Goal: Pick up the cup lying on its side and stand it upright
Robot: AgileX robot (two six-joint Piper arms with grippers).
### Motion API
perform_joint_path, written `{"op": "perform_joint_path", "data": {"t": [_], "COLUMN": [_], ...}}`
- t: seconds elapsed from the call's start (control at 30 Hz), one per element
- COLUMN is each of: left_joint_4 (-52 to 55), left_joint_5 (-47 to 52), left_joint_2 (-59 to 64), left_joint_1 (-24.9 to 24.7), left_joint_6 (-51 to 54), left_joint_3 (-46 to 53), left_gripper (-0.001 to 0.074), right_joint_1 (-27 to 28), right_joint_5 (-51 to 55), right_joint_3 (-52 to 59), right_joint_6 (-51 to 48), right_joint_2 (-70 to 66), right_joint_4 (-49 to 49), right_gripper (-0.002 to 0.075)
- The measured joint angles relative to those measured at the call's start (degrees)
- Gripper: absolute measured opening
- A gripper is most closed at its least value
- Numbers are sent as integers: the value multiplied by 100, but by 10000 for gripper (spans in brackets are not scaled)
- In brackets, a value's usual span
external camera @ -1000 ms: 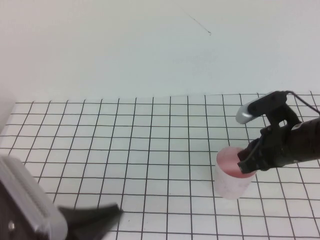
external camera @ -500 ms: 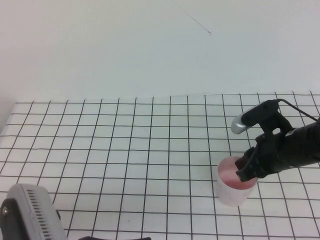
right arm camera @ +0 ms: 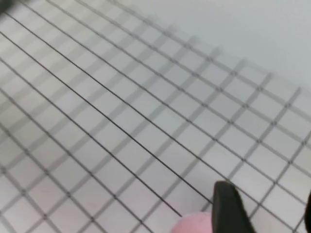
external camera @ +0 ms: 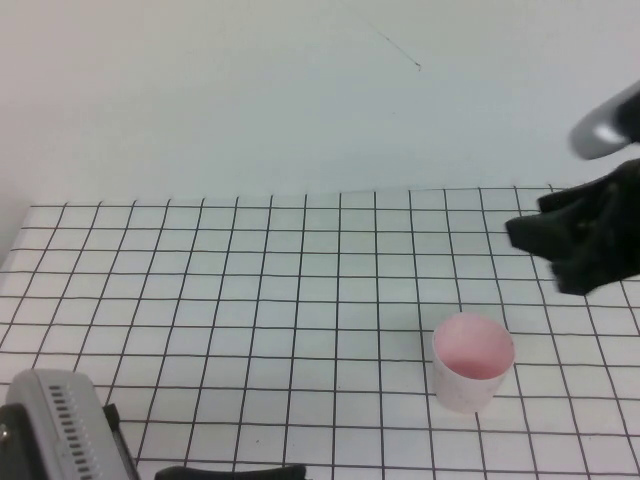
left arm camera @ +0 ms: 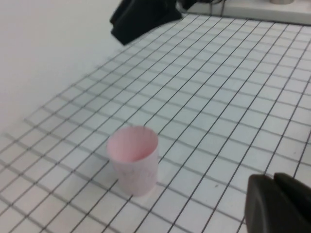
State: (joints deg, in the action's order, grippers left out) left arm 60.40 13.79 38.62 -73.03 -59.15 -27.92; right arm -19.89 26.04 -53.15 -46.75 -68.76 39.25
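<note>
The cup [external camera: 472, 362] is small, pale pink-white and pinker inside. It stands upright on the grid mat, mouth up, with nothing touching it. It also shows in the left wrist view [left arm camera: 133, 159], and its rim shows in the right wrist view [right arm camera: 192, 224]. My right gripper [external camera: 535, 238] hangs above and behind the cup towards the right, open and empty; in the right wrist view [right arm camera: 267, 213] its fingers stand well apart. My left gripper [left arm camera: 279, 204] is shut and empty, low at the near left corner [external camera: 230, 470], far from the cup.
The white mat with a black grid [external camera: 250, 300] covers the table up to a plain white wall. The left arm's grey body [external camera: 60, 430] fills the near left corner. The right arm shows dark in the left wrist view [left arm camera: 143, 17].
My right gripper has let go of the cup's rim and risen up and to the right. The cup stays standing. The left arm has drawn back towards the near edge.
</note>
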Motion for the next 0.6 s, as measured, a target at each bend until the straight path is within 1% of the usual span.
{"op": "perform_joint_path", "data": {"t": [0.1,0.17,0.23,0.33,0.53,0.6], "left_joint_4": [255,305,305,305,289,256], "left_joint_5": [-90,-90,-104,-130,-157,-157], "left_joint_2": [0,0,0,0,0,0], "left_joint_1": [0,0,0,0,0,0], "left_joint_6": [0,0,-10,-10,-10,-10], "left_joint_3": [0,0,0,0,0,0], "left_gripper": [1,1,1,1,1,1], "right_joint_1": [0,0,0,0,0,0], "right_joint_5": [534,925,1218,1498,1844,1905], "right_joint_3": [0,10,42,173,803,1122], "right_joint_6": [44,262,611,1227,2366,2879], "right_joint_2": [822,1321,1829,2497,3801,4291], "right_joint_4": [-79,-280,-643,-1256,-2510,-3006], "right_gripper": [320,264,179,6,2,2]}}
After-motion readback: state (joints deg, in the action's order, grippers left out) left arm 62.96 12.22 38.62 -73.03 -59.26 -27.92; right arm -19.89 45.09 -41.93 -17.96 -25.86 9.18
